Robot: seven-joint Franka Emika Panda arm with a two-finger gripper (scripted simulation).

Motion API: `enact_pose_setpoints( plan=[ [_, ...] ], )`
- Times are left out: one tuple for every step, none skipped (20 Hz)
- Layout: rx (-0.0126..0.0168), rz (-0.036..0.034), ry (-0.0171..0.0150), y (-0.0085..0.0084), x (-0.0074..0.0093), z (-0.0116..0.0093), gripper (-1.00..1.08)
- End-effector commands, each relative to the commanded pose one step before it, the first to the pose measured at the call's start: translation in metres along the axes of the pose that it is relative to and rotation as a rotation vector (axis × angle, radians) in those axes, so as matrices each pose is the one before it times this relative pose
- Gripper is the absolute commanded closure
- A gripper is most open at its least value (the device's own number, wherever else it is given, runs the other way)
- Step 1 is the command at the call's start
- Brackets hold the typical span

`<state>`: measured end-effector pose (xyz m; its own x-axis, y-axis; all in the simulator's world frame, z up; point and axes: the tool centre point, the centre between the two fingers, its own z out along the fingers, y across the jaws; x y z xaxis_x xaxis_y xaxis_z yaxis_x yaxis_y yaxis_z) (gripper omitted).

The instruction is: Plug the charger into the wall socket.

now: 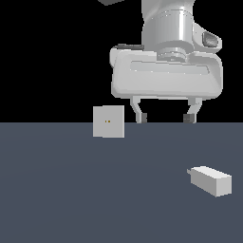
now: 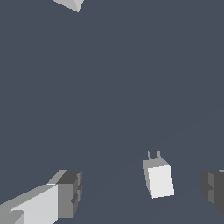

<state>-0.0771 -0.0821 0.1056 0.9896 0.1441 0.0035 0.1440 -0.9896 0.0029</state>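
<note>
1. The single white and grey robot arm's two-fingered gripper [image 1: 165,117] hangs above the flat dark slate-blue floor surface [image 1: 71,190], its fingers pointing down.
2. The fingers [image 1: 139,114] stand wide apart, dark pads facing one another, with nothing between them. The wrist view confirms this: one pad [image 2: 70,192] shows at one side, the other at the opposite edge, with the charger on the floor below showing between.
3. The small off-white elongated rectangular charger [image 1: 212,180] lies flat on the floor, towards the exterior view's right and nearer the camera than the gripper. Its narrower stub end points towards the exterior view's left.
4. In the wrist view the charger [image 2: 159,179] lies between the two pads, closer to one than the other, with two short prongs showing at one end. It touches neither pad.
5. The flat upright light grey square wall socket [image 1: 108,121] stands on the floor at the exterior view's left of the gripper, well apart from the charger. Two tiny orange-yellow dots mark its centre.
6. Only a pale corner of the socket [image 2: 70,4] shows at the wrist view's edge.
</note>
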Motion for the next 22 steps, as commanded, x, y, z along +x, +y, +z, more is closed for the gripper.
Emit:
enact_pose_setpoints(
  plan=[
    [0.00055,-0.03623,0.00509,0.00951,-0.01247,0.00991,-0.92],
    [0.00033,-0.01278,0.00169,0.00344,-0.00432,0.00359,-0.92],
    [0.00033,-0.01191,0.00158,0.00324,-0.00402,0.00336,-0.92],
    [0.00032,-0.01108,0.00147,0.00302,-0.00371,0.00314,-0.92],
    [0.00031,-0.01025,0.00136,0.00282,-0.00342,0.00292,-0.92],
    [0.00030,-0.00947,0.00126,0.00262,-0.00314,0.00270,-0.92],
    [0.00030,-0.00868,0.00116,0.00243,-0.00287,0.00249,-0.92],
    [0.00029,-0.00795,0.00106,0.00223,-0.00259,0.00228,-0.92],
    [0.00027,-0.00719,0.00096,0.00206,-0.00234,0.00208,-0.92],
    [0.00026,-0.00651,0.00087,0.00185,-0.00208,0.00188,-0.92],
    [0.00024,-0.00574,0.00077,0.00169,-0.00185,0.00168,-0.92],
    [0.00023,-0.00507,0.00068,0.00148,-0.00161,0.00148,-0.92],
    [0.00021,-0.00438,0.00059,0.00129,-0.00138,0.00129,-0.92],
    [0.00018,-0.00371,0.00050,0.00109,-0.00115,0.00109,-0.92],
    [0.00015,-0.00302,0.00041,0.00090,-0.00094,0.00089,-0.92],
    [0.00012,-0.00232,0.00031,0.00071,-0.00073,0.00069,-0.92],
    [0.00009,-0.00167,0.00023,0.00050,-0.00051,0.00049,-0.92],
    [0.00005,-0.00097,0.00013,0.00032,-0.00032,0.00030,-0.92],
    [0.00003,-0.00048,0.00007,0.00004,-0.00006,0.00009,-0.92],
    [0.00006,0.00313,-0.00084,-0.00029,0.00023,-0.00041,-0.92],
    [0.00000,0.00000,0.00000,0.00001,-0.00002,0.00027,-0.92],
    [0.00000,0.00000,0.00000,0.00004,-0.00007,0.00081,-0.92]
  ],
)
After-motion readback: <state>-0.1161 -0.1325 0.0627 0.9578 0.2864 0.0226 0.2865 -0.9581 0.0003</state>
